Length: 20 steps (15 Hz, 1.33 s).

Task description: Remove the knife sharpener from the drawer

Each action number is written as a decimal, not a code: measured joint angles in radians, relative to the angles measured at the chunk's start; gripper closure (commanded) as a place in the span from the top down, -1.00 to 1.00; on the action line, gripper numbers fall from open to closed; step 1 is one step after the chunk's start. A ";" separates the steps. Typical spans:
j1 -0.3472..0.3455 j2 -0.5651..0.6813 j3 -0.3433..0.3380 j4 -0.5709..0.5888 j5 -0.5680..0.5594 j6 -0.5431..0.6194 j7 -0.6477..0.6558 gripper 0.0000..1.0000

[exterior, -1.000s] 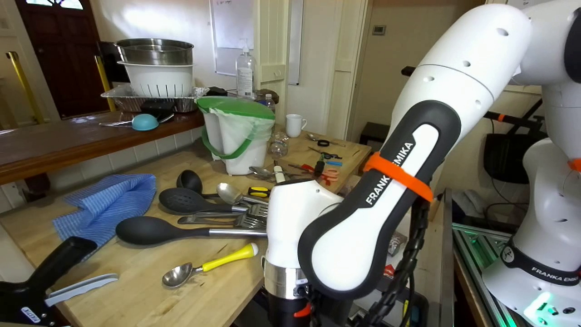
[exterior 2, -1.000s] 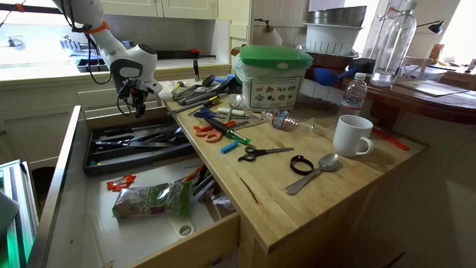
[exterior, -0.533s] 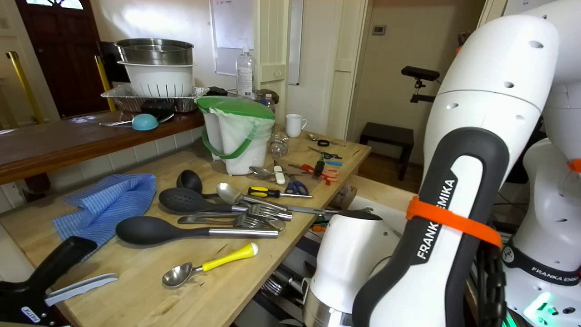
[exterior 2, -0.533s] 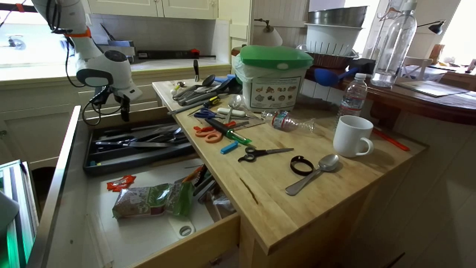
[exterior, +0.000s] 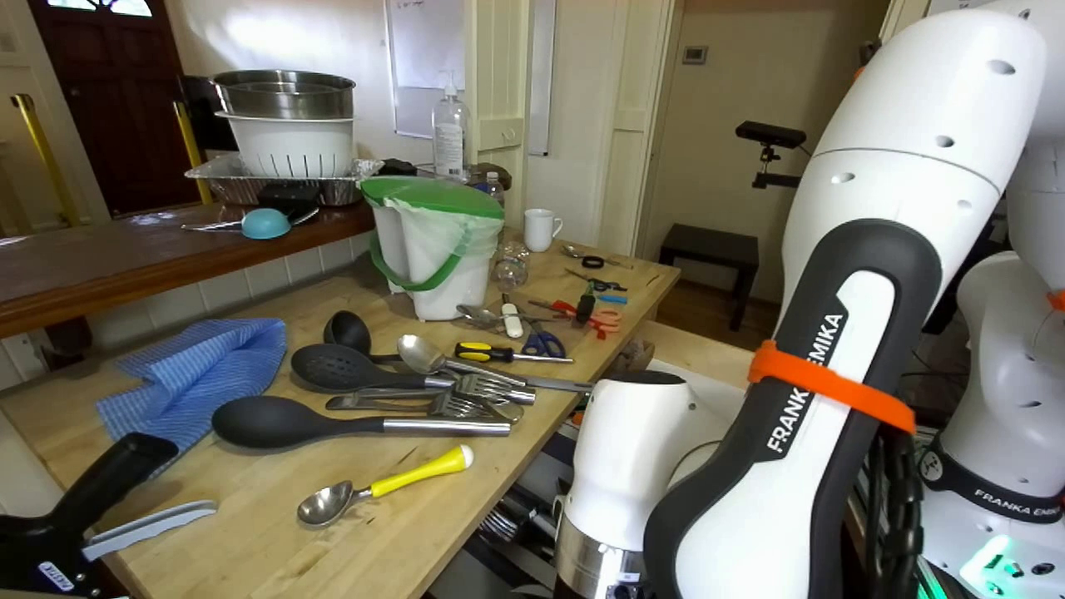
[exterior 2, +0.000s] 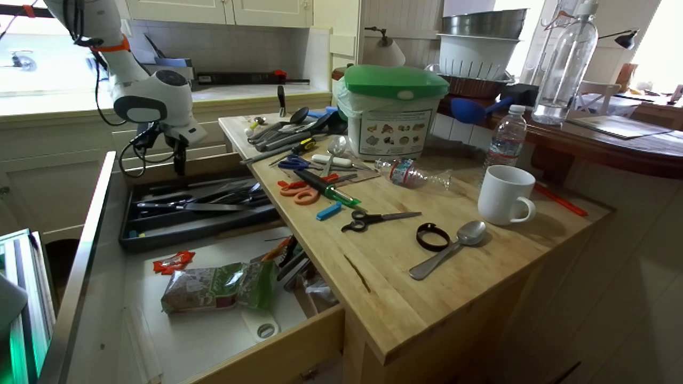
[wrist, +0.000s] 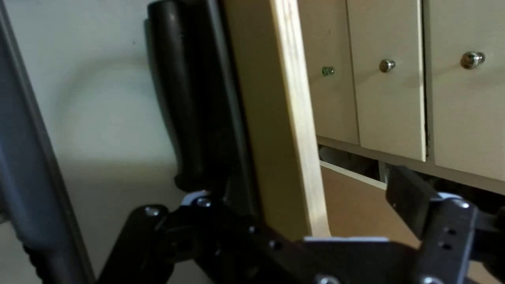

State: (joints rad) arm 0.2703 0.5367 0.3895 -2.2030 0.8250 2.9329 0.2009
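- If we closed now, we might pinch the wall (wrist: 272, 118) of the drawer (exterior 2: 283, 349): it shows between our jaws, which stand wide apart, holding nothing.
- The likely sharpener (wrist: 179, 90) lies inside, close along that wall, so our jaws could jam there.
- We see a smooth black handle (wrist: 187, 126); past its flared end the rest is hidden.

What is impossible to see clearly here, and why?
Wrist view: space below the black handle, hidden by the gripper.
In an exterior view: part of the drawer, hidden by the countertop; bin label print, too small.
In an exterior view: end of arm, cut by bottom edge.
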 measured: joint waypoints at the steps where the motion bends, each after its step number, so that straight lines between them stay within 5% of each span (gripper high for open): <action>1: 0.009 -0.022 -0.018 -0.012 -0.020 -0.036 0.020 1.00; 8: 0.085 -0.150 -0.069 -0.116 -0.099 -0.080 0.178 1.00; 15: 0.078 -0.237 -0.050 -0.255 -0.012 0.013 0.200 1.00; 19: 0.070 -0.279 -0.103 -0.307 -0.052 -0.014 0.211 1.00; 20: 0.068 -0.283 -0.123 -0.310 -0.078 -0.026 0.219 0.84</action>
State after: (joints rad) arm 0.3388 0.2541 0.2667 -2.5131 0.7470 2.9074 0.4197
